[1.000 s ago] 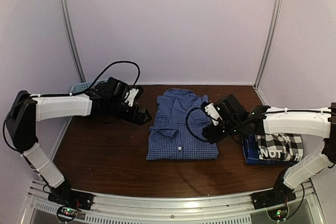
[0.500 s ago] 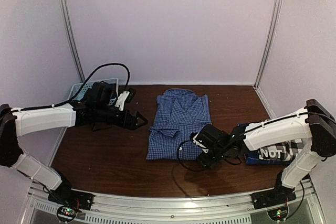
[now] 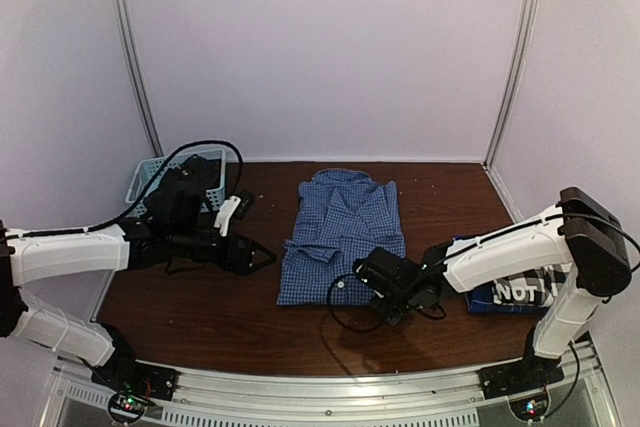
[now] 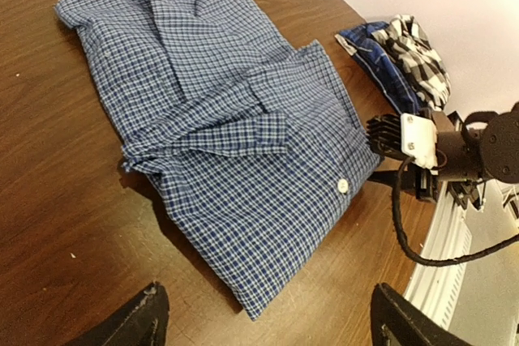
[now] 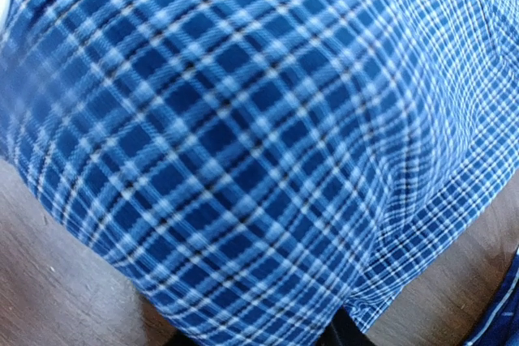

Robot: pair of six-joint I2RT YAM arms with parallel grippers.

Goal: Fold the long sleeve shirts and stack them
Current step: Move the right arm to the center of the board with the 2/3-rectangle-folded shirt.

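Blue fine-check shirt [image 3: 345,232] lies folded flat in the middle of the table [image 3: 200,307], collar toward the far wall, one sleeve crossed over its front. From above you see your left gripper [image 3: 262,259] just off the shirt's left edge, not touching it. The left wrist view shows its jaws spread wide around nothing, its fingertips [image 4: 150,318] framing the shirt's near corner. Your right gripper [image 3: 365,275] sits low at the shirt's near right corner. Its own wrist view is filled with blurred check cloth and shows almost nothing of the fingers, so you cannot tell how those jaws stand or whether cloth is pinched. The left wrist view and the view from above both show the white button [image 4: 342,186] near that hem. At the right, the black-and-white plaid shirt [image 3: 530,282] rests on the darker blue plaid shirt [image 3: 478,301]; a light blue basket [image 3: 145,175] stands far left
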